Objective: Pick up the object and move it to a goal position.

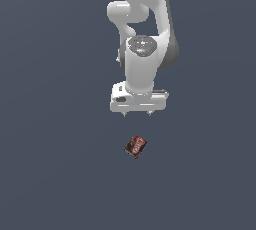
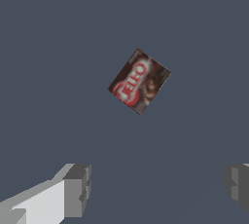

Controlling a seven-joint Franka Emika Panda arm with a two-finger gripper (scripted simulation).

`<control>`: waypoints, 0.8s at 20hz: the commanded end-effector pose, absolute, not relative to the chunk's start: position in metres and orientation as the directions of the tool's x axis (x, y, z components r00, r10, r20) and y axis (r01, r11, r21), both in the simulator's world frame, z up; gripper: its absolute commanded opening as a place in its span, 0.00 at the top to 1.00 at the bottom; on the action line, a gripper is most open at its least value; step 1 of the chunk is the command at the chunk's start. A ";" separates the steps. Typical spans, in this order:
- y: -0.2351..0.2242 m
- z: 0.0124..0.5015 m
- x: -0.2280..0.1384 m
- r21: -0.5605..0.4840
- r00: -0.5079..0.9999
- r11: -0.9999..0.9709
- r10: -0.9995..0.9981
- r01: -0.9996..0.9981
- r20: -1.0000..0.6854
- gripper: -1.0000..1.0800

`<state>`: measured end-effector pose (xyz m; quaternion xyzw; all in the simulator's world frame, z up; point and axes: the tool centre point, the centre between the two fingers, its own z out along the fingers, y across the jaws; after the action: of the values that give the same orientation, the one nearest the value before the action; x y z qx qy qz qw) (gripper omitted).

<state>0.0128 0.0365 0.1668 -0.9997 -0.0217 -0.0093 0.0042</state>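
The object [image 1: 135, 146] is a small dark brown-and-red box with a whitish label, lying flat and turned askew on the dark grey floor. The wrist view shows the same object [image 2: 139, 81] from above, its red label with white lettering facing up. My white gripper [image 1: 136, 114] hangs above it and a little farther back in the exterior view, not touching it. The jaws stand wide apart, and the grey fingertips [image 2: 78, 189] have nothing between them. The box is well narrower than the gap.
The white arm [image 1: 145, 34] rises behind the gripper to the top of the exterior view. Flat dark grey floor [image 1: 50, 174] surrounds the box on every side, with no other objects in view.
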 end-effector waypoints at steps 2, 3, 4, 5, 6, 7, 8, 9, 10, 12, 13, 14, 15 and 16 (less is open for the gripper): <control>0.036 0.160 0.020 -0.010 1.000 -1.000 -0.005 -0.005 0.016 0.04; 0.036 0.158 0.022 -0.011 1.000 -1.000 -0.023 -0.023 0.015 0.04; 0.036 0.156 0.025 -0.012 0.999 -0.999 -0.042 -0.042 0.015 0.04; 0.036 0.153 0.028 -0.013 0.998 -0.998 -0.062 -0.062 0.014 0.04; 0.036 0.150 0.031 -0.013 0.996 -0.996 -0.084 -0.084 0.013 0.04; 0.036 0.147 0.034 -0.014 0.994 -0.994 -0.107 -0.107 0.011 0.04; 0.036 0.143 0.037 -0.014 0.991 -0.991 -0.131 -0.131 0.010 0.04; 0.036 0.139 0.041 -0.014 0.988 -0.987 -0.157 -0.157 0.009 0.04; 0.036 0.135 0.044 -0.014 0.983 -0.983 -0.184 -0.184 0.008 0.04; 0.036 0.127 0.051 -0.014 0.971 -0.971 -0.239 -0.239 0.005 0.04; 0.036 0.123 0.055 -0.014 0.964 -0.964 -0.266 -0.266 0.004 0.04; 0.036 0.118 0.058 -0.013 0.956 -0.956 -0.293 -0.293 0.003 0.04; 0.035 0.114 0.062 -0.013 0.947 -0.947 -0.320 -0.320 0.002 0.04; 0.035 0.109 0.065 -0.012 0.938 -0.938 -0.346 -0.346 0.002 0.04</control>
<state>0.0599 0.0355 0.1162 -0.9880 0.1545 -0.0024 0.0062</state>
